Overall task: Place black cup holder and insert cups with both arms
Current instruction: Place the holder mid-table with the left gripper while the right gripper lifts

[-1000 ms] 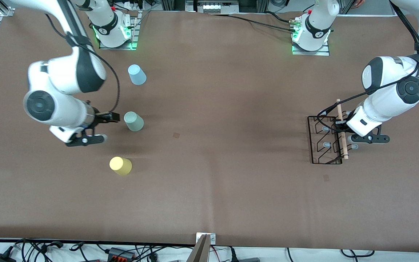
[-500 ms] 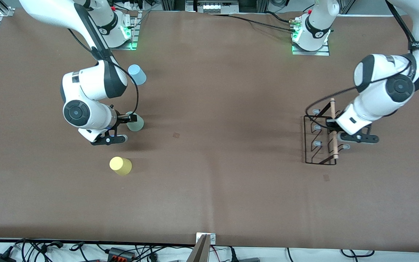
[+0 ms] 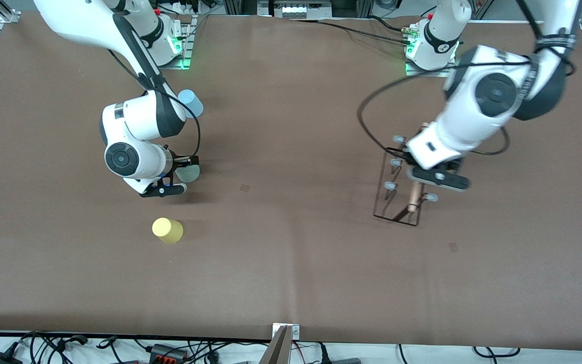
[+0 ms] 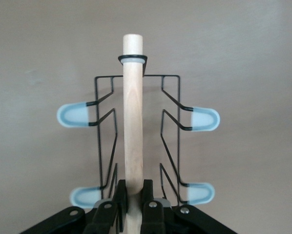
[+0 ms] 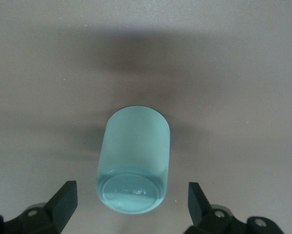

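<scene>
My left gripper is shut on the light wooden rod of the black cup holder, which hangs tilted over the table toward the left arm's end. Pale blue-tipped pegs stick out on both sides of the rod. My right gripper is open over the pale green cup, which stands upside down. Its fingers stand on either side of the cup's upper end, apart from it. The light blue cup is partly hidden by the right arm. The yellow cup stands nearer the front camera.
Both arm bases stand along the table's back edge. Two small dark marks lie on the brown table cover. Cables and a metal bracket run along the front edge.
The left arm has lifted the cup holder and carried it toward the table's middle. The right gripper has moved from beside the pale green cup to over it, fingers on either side.
</scene>
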Tool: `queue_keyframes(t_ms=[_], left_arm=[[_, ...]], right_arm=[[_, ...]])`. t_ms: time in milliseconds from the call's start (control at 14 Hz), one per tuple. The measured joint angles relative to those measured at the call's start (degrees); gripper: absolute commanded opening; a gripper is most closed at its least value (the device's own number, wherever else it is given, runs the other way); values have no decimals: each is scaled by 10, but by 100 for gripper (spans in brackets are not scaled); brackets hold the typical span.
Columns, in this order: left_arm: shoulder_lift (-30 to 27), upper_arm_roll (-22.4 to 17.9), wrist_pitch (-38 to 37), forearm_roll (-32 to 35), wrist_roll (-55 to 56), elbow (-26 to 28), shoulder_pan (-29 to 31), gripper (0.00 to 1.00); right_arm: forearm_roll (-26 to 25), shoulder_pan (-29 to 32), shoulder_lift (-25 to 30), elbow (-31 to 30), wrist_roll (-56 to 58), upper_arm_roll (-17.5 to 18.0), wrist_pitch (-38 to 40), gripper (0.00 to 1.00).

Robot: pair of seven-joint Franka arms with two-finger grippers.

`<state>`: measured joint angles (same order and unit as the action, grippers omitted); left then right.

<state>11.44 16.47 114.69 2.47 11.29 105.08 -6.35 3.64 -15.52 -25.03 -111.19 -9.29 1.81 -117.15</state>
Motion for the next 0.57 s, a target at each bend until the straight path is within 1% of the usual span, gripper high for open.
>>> queue_keyframes(t_ms=[214,429,500,571], left_arm=[[36,2,1,0,105,-31,-77,0],[99,3,2,0,138,-100,-133,0],[119,3,2,0,152,-122,-149,0],[138,3,2,0,168,-140,-162,0]], right_arm=[[17,0,-9,-2,0,0,-8,100],[19,0,-12,-2,0,0,-10,100],[19,0,-15,-2,0,0,-10,97],[19,0,-17,-2,0,0,-11,79]])
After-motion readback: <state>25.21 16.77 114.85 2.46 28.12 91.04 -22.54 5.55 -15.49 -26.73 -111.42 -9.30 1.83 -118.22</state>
